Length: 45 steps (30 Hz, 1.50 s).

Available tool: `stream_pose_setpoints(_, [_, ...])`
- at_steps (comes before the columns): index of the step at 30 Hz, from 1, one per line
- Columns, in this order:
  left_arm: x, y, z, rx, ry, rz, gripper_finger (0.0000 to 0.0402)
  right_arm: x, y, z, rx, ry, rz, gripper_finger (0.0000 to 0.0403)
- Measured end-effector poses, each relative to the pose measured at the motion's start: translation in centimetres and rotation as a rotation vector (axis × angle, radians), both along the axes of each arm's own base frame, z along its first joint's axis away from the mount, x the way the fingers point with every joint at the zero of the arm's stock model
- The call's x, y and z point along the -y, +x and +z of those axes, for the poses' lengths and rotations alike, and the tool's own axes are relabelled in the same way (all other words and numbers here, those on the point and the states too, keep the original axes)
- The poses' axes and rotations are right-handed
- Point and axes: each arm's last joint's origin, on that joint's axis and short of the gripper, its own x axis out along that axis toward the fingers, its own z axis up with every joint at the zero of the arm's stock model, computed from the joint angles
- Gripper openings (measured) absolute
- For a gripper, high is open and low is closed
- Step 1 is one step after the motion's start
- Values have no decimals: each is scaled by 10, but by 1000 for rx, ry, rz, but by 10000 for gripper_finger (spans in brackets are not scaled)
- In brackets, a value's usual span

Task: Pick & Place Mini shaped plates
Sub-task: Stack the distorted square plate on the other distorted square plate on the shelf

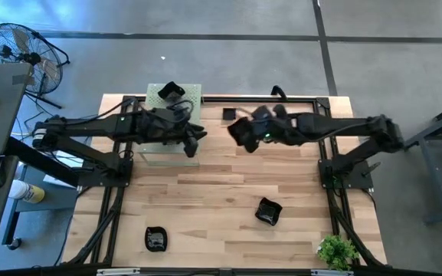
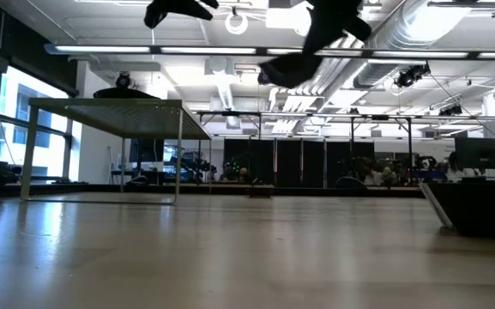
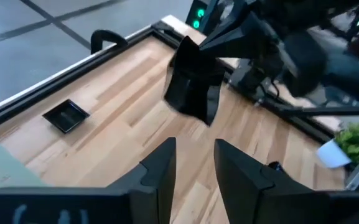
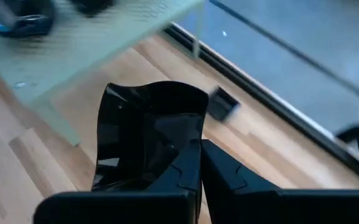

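Note:
My right gripper [image 1: 248, 135] is shut on a glossy black wavy-rimmed plate [image 4: 148, 127] and hangs over the table's far middle. The left wrist view shows the same plate [image 3: 193, 84] in the air. My left gripper [image 3: 195, 174] is open and empty, beside the pale green board [image 1: 176, 103]. On that board lies another black plate [image 1: 171, 92]. A tiny square plate [image 1: 228, 115] rests flat on the wood near the far edge. Two more black plates [image 1: 269, 211] [image 1: 156, 239] lie flat toward the near edge. My right gripper pinches the wavy plate's rim [image 4: 182, 149] between its two fingers. The fingers come from the table's right, slanting down. The plate is lifted clear of the table and tilted steeply, most of it hanging beyond and below the fingertips [image 3: 229, 37].
The green perforated board [image 2: 118, 107] stands raised on thin legs at the far left. A small green plant [image 1: 335, 251] sits at the near right corner. A black frame rail [image 1: 282, 98] runs along the table's far edge. Bare wood lies in the middle.

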Motion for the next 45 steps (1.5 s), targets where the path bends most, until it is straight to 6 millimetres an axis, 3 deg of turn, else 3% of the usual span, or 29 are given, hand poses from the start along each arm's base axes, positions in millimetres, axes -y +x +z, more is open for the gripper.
stream_pose_setpoints(5, [-1,12,-4,-65,27,0,108,-19,33,13,-34,-105,93,4])
stream_pose_setpoints(11, [0,20,-10,-91,67,26,108,-34,53,27,-42,-174,164,4])
stream_pose_setpoints(23, [9,23,-7,-77,153,6,103,-37,57,33,-2,-166,202,4])
stream_pose_setpoints(35, [9,26,-9,-89,164,-21,7,-38,60,35,33,-160,210,6])
stream_pose_setpoints(40, [10,24,7,-61,156,-30,5,-38,61,36,52,-151,204,30])
stream_pose_setpoints(45, [0,15,18,-115,157,3,2,-38,59,38,64,-151,202,82])
